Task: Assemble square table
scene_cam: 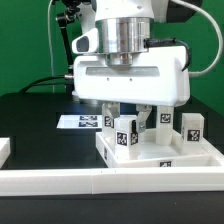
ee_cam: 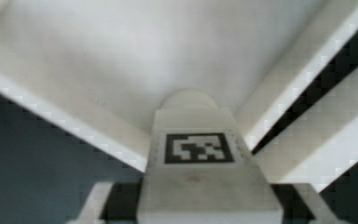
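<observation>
The square table's white slab point(scene_cam: 165, 158) lies on the black table, close against the front rail, and fills the background of the wrist view point(ee_cam: 140, 60). My gripper point(scene_cam: 131, 122) hangs straight down over the slab's end toward the exterior view's left. It is shut on a white tagged leg point(scene_cam: 126, 136), held upright. In the wrist view this leg point(ee_cam: 197, 150) fills the gap between both fingers point(ee_cam: 119, 200), and its rounded end points at the slab. Two more tagged legs point(scene_cam: 165, 120) point(scene_cam: 192, 126) stand at the slab's far side. Another tagged leg point(scene_cam: 108, 122) shows beside my finger.
The marker board point(scene_cam: 82, 122) lies flat behind the slab, on the exterior view's left. A long white rail point(scene_cam: 100, 184) runs along the front, with a short white piece point(scene_cam: 5, 150) at the left edge. Cables and a stand rise at the back.
</observation>
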### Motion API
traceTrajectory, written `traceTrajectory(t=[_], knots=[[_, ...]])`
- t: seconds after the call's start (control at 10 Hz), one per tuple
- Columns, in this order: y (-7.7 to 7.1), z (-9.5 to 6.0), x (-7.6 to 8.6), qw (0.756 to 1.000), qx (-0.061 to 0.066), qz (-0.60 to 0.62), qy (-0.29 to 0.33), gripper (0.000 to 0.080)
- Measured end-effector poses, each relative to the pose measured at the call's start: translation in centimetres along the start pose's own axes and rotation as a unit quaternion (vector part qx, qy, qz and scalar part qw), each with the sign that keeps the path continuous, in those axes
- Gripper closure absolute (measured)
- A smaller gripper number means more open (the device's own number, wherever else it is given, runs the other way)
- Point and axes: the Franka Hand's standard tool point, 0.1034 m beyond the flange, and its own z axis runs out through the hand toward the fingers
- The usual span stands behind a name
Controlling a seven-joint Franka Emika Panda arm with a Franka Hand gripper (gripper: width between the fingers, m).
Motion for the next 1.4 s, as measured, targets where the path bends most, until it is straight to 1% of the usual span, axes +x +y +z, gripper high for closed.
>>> traceTrajectory(t=[0.2, 0.4, 0.6, 0.7, 0.8, 0.9, 1.0, 1.1, 1.2, 1.3, 1.4], knots=[[-0.04, -0.02, 0.05, 0.998, 0.000, 0.059, -0.006, 0.0509], [-0.11, -0.04, 0.30, 0.992, 0.010, 0.122, -0.014, 0.0509], [-0.12, -0.03, 0.29, 0.987, 0.012, 0.161, -0.015, 0.0500], [-0.14, -0.01, 0.26, 0.988, 0.012, 0.156, -0.016, 0.0500], [-0.15, -0.01, 0.22, 0.991, 0.012, 0.133, -0.016, 0.0321], [-0.25, -0.04, 0.11, 0.994, 0.013, 0.106, -0.016, 0.0189], [-0.32, -0.10, 0.08, 0.998, 0.014, 0.059, -0.015, 0.0189], [-0.29, -0.06, 0.06, 1.000, 0.015, -0.014, -0.014, 0.0162], [-0.39, 0.03, -0.09, 0.998, 0.018, -0.065, -0.010, 0.0152], [-0.33, 0.07, -0.10, 0.992, 0.018, -0.128, -0.008, 0.0152], [-0.25, 0.06, 0.00, 0.980, 0.018, -0.197, -0.007, 0.0151]])
